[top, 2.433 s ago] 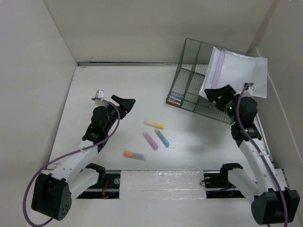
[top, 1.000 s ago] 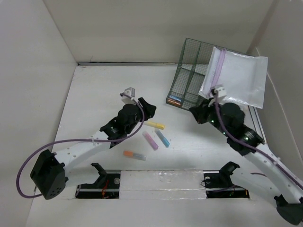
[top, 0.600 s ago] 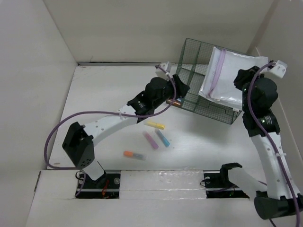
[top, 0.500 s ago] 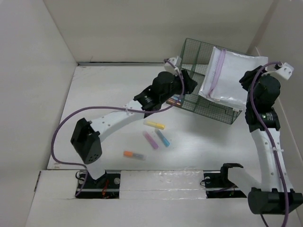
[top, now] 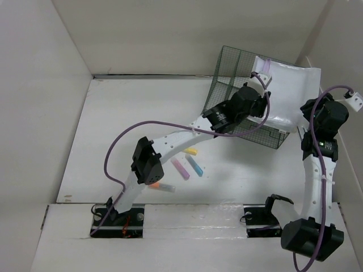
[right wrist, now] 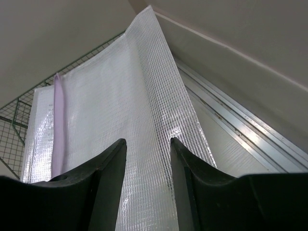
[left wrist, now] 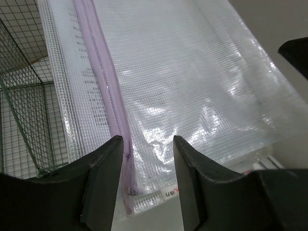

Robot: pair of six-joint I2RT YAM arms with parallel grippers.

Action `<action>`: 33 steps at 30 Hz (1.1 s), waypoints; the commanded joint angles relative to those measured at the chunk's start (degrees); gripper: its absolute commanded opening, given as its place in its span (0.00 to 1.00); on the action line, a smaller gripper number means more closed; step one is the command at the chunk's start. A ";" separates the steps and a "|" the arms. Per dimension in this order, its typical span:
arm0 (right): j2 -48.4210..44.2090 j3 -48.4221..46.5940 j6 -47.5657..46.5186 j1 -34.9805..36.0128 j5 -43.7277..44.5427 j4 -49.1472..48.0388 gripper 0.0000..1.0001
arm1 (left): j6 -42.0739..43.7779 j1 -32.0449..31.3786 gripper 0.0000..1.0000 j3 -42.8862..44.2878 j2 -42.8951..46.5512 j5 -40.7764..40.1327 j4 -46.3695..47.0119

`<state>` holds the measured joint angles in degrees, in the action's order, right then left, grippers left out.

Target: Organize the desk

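The desk [top: 130,124] is a white tabletop walled by white panels. A clear mesh zip pouch [top: 286,90] with a purple zipper lies on top of the green wire basket [top: 227,71] at the back right. My left gripper [top: 260,96] is open at the pouch's left side; in its wrist view the gripper [left wrist: 147,144] points at the pouch [left wrist: 183,82] and the zipper [left wrist: 98,72]. My right gripper [top: 316,110] is open at the pouch's right edge; in its wrist view the gripper [right wrist: 148,149] frames the pouch [right wrist: 120,106].
Markers lie on the desk near the middle: yellow [top: 191,151], pink [top: 180,168], blue [top: 194,165] and orange [top: 160,186]. A metal rail [right wrist: 240,130] runs along the right wall beside the pouch. Basket mesh [left wrist: 24,96] shows left of the pouch.
My left arm has swung from the desk's left-middle across to the basket and pouch. My right arm has lifted and moved to the pouch's right edge. The pouch's right side is bent up slightly.
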<state>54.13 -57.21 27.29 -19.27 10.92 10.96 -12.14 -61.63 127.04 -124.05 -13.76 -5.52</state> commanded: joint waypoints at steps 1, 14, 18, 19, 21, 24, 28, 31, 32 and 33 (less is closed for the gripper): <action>-1.83 1.31 1.89 -1.91 -4.15 -4.36 0.47 | 7.55 0.89 0.41 4.96 -1.71 -1.10 -1.52; -2.27 6.05 4.44 -4.99 -13.29 -7.53 0.50 | 13.99 0.89 0.38 7.43 -7.87 -4.87 1.74; -1.40 7.02 4.70 -6.05 -15.83 -8.32 0.50 | 14.60 0.89 0.25 7.34 -8.32 -5.14 2.35; -1.31 7.20 4.79 -7.26 -17.14 -8.67 0.50 | 14.69 0.89 0.18 7.17 -8.23 -5.05 2.44; -0.95 7.46 5.05 -8.33 -18.65 -8.85 0.50 | 15.13 0.89 0.10 6.20 -7.87 -5.23 3.32; -1.13 7.73 5.75 -10.08 -21.37 -9.64 0.50 | 16.09 0.89 0.00 4.97 -7.00 -5.40 4.81; -0.87 7.99 6.28 -10.09 -23.65 -10.35 0.49 | 17.33 0.89 0.00 4.18 -5.16 -7.15 6.56; -0.60 7.99 6.37 -11.14 -25.24 -10.35 0.49 | 18.73 0.89 0.00 2.86 -3.84 -8.91 8.94; -0.60 7.90 6.37 -11.14 -25.50 -12.17 0.49 | 19.43 0.89 0.00 2.95 -3.66 -9.26 9.73; -0.26 7.73 6.46 -11.14 -25.77 -12.28 0.49 | 19.78 0.89 0.00 3.12 -3.57 -9.88 9.91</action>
<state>53.65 -49.65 33.10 -29.71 -12.19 3.99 5.04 -60.97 130.39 -132.79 -20.34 -1.08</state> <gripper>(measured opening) 0.496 0.034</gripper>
